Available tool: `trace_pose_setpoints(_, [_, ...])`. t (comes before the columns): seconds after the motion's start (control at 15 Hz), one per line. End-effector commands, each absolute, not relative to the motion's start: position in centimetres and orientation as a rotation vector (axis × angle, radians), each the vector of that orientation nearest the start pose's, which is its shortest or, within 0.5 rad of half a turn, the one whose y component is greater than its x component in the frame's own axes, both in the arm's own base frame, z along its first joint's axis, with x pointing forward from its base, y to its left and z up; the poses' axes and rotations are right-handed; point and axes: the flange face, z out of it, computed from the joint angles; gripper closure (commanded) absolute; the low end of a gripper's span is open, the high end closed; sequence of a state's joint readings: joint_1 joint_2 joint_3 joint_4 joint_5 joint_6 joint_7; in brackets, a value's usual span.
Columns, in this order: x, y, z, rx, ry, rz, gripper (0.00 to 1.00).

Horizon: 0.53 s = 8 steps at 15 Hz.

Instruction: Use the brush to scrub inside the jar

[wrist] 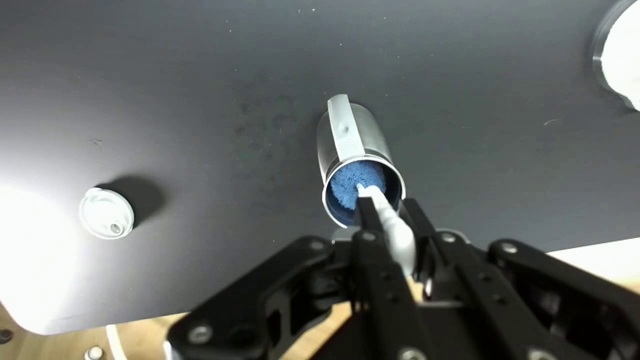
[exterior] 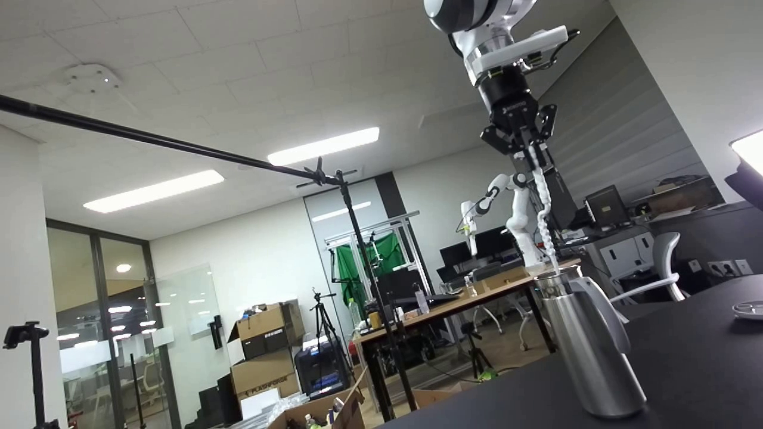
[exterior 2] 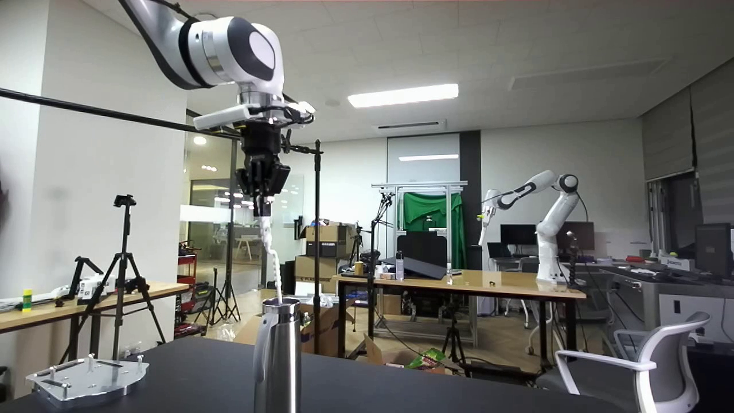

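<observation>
1. Clasping: one black pincer (exterior 2: 262, 207), pointed downward, its two fingers (wrist: 368, 217) close together and pressed on a bottle brush (exterior 2: 277, 278), the gap just the thickness of the stem.

2. Bottle brush, white. Upper stem between the fingertips; lower stem twisted in profile, with a bend partway down in both exterior views. Lower end inside the steel jug (exterior 2: 285, 367).

3. Brush head (wrist: 352, 180), blue, tufted, rounded in outline. Seen in the wrist view within the jug's mouth, below the rim; exact depth cannot be told.

4. Steel jug, tall, cylindrical, dull silver. Stands upright on a black desk (wrist: 225, 100), mouth upward, well below the pincer and apart from it. Grey strap handle (wrist: 345, 127) along one side.

5. Lid-like disc (wrist: 106, 214), round, pale, small hole near its edge. Lies on the desk, well apart from the jug.

6. Pegged metal plate (exterior 2: 86, 376), on the desk in an exterior view.

7. Panda arm (exterior 2: 215, 51), white and grey, bearing the pincer from above.

8. Background: second robot arm (exterior 2: 550, 229) on a wood-topped table (exterior 2: 487, 283); green cloth (exterior 2: 441, 209); office chair (exterior 2: 674, 358); stacked cardboard boxes (exterior: 262, 378).
</observation>
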<state>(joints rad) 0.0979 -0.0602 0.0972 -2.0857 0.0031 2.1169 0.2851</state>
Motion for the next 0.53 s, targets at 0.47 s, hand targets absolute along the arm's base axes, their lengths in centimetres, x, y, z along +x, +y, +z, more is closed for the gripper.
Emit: trace_pose_setpoints(0.47, [61.7, 7.1, 36.1, -3.098, -0.016, 0.190, 0.96])
